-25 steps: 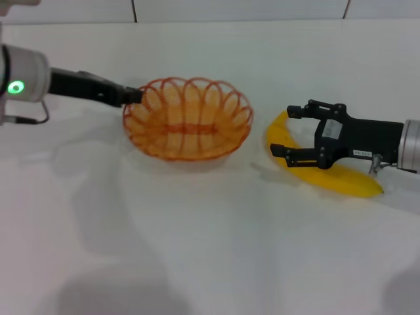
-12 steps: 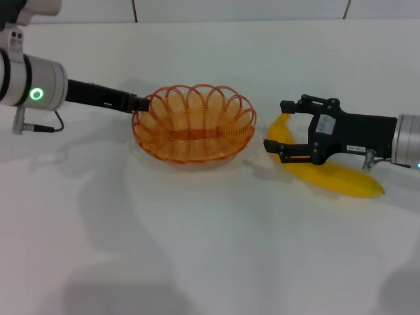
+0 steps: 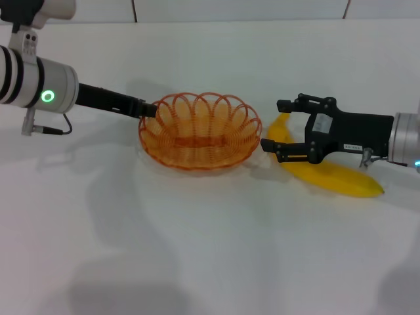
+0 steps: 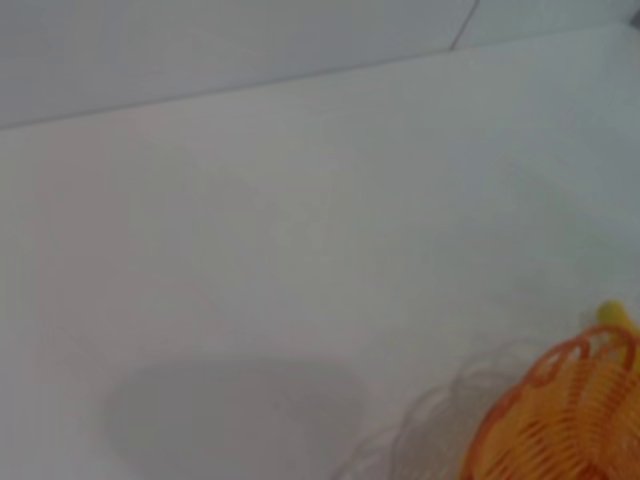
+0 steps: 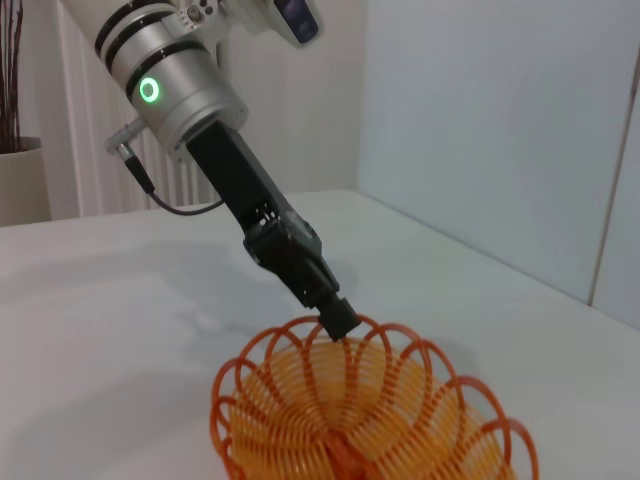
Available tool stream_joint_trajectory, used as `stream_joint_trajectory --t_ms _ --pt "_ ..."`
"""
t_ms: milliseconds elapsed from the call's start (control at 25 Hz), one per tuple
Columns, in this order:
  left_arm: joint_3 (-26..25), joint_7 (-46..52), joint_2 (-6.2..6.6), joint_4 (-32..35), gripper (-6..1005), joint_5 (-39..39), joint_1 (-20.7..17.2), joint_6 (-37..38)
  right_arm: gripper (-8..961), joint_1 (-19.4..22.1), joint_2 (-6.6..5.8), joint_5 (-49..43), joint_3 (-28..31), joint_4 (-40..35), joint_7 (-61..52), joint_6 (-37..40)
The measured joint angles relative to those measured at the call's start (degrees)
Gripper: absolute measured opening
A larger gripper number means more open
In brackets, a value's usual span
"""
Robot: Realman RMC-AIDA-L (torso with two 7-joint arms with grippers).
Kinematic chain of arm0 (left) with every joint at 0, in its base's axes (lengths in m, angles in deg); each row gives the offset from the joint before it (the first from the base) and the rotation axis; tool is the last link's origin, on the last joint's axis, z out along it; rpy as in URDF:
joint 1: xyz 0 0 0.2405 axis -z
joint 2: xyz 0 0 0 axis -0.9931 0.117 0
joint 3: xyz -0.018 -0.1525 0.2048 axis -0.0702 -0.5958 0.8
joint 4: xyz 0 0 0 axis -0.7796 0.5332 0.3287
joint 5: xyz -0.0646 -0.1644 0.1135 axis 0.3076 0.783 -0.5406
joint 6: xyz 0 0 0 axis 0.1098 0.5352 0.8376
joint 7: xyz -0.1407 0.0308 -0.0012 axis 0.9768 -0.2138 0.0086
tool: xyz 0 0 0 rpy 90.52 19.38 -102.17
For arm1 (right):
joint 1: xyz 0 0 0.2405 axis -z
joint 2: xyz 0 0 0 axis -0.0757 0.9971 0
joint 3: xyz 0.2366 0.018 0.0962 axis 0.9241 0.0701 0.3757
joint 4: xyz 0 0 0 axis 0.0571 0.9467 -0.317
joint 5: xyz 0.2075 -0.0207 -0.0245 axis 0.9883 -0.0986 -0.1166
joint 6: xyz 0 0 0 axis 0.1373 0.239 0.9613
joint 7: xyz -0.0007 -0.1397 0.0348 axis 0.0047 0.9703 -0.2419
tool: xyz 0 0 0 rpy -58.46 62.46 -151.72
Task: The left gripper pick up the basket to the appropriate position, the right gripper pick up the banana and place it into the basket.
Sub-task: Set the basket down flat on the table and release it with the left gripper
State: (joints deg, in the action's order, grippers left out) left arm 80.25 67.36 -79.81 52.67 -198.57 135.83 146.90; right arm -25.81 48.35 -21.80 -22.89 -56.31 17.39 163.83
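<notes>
The basket [image 3: 199, 131] is seen on the white surface [image 3: 210, 249], a little left of the middle in the head view, upright, its scalloped orange rim showing all the way round. The left gripper [image 3: 149, 109] is extended from the robot's left side, and its black tip is closed on the rim of the basket at the side nearest that arm. In the right wrist view the same left gripper [image 5: 338, 318] is shown pinching one loop of the rim of the basket [image 5: 370, 420], the silver arm segment with its green light rising behind it. In the left wrist view only a part of the basket [image 4: 565, 420] is shown in one corner, with a small piece of the banana [image 4: 612, 314] just beyond its rim.

The banana [image 3: 328, 172] is lying on the surface on the robot's right, just beside the basket but apart from it. One end is pointed toward the back of the surface, and the other end is stretched out to the robot's right.

The right gripper [image 3: 275, 126] is held over the end of the banana nearest the basket, with its fingers spread wide, one beyond the fruit and one on the near side. Nothing is gripped by it. The fingers do not touch the banana.
</notes>
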Motion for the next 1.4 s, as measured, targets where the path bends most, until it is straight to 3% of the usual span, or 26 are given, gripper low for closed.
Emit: stream_joint_trajectory --t_ms 1400 --pt "0.07 -7.13 -0.47 -0.42 39 -2.31 0.32 -2.33 890 -0.46 0.0 0.0 0.35 0.81 0.15 -0.08"
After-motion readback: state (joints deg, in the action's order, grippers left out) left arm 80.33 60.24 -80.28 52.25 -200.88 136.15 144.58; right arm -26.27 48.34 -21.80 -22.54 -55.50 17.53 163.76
